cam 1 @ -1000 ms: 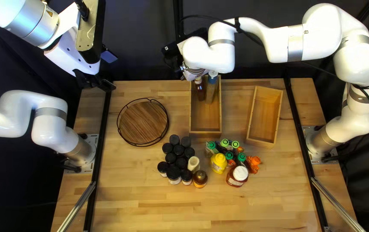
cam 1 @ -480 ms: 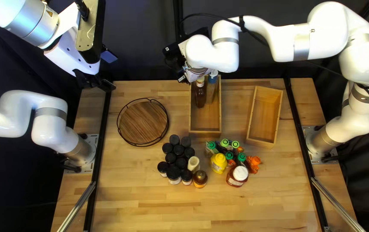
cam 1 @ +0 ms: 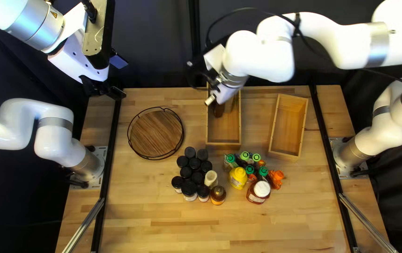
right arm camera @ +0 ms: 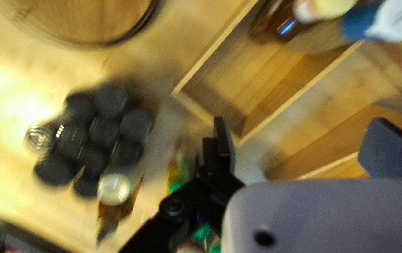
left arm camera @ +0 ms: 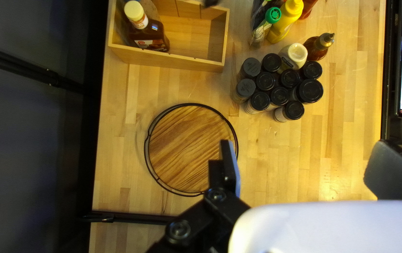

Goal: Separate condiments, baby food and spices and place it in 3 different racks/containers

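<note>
Behind the wooden desk (cam 1: 163,225), a dark curtain (cam 1: 158,42) is hung. Black-lidded jars (cam 1: 185,172) are clustered near a yellow squeeze bottle (cam 1: 238,178) and green-capped bottles (cam 1: 230,159). Toward the curtain, a brown pale-capped bottle (left arm camera: 151,35) and a blue-and-white-capped bottle (right arm camera: 365,23) are held in a wooden box (cam 1: 224,143), between a round wire-rimmed tray (cam 1: 155,133) and another box (cam 1: 289,126). The left tool (cam 1: 117,77) and right tool (cam 1: 201,74) are both spread apart.

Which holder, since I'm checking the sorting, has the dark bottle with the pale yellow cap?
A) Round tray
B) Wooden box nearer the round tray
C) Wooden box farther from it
B: the dark bottle stands inside the nearer box.
</note>
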You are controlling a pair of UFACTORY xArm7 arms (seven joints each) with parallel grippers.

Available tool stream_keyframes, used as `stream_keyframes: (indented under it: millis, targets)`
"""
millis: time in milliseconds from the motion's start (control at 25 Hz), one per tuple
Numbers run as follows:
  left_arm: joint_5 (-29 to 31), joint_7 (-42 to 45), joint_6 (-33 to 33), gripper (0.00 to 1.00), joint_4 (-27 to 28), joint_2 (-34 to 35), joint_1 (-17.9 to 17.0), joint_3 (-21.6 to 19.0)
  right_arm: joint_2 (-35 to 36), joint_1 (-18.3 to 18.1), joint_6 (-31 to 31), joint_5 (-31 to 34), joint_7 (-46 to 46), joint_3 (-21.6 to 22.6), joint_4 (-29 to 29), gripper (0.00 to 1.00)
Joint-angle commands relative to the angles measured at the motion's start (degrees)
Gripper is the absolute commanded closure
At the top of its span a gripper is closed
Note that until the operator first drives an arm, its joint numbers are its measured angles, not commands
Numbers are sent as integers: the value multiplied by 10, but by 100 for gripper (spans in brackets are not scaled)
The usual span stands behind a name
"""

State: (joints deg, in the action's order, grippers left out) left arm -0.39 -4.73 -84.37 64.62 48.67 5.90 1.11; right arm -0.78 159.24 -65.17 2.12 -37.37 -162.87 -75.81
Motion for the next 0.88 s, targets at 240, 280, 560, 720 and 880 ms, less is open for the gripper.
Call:
stream_keyframes:
  millis: [240,280,560,720,880]
  targets:
    - [0,0,0,0,0,0,0,0,178,59,104,-217,232,-6,250,0]
    - [0,0,0,0,0,0,0,0,195,67,114,-221,240,-3,273,0]
    - [0,0,0,0,0,0,0,0,273,109,167,-203,278,38,384,0]
    - [0,0,0,0,0,0,0,0,294,113,181,-166,264,77,418,0]
    - [0,0,0,0,0,0,0,0,295,115,191,-147,259,99,432,0]
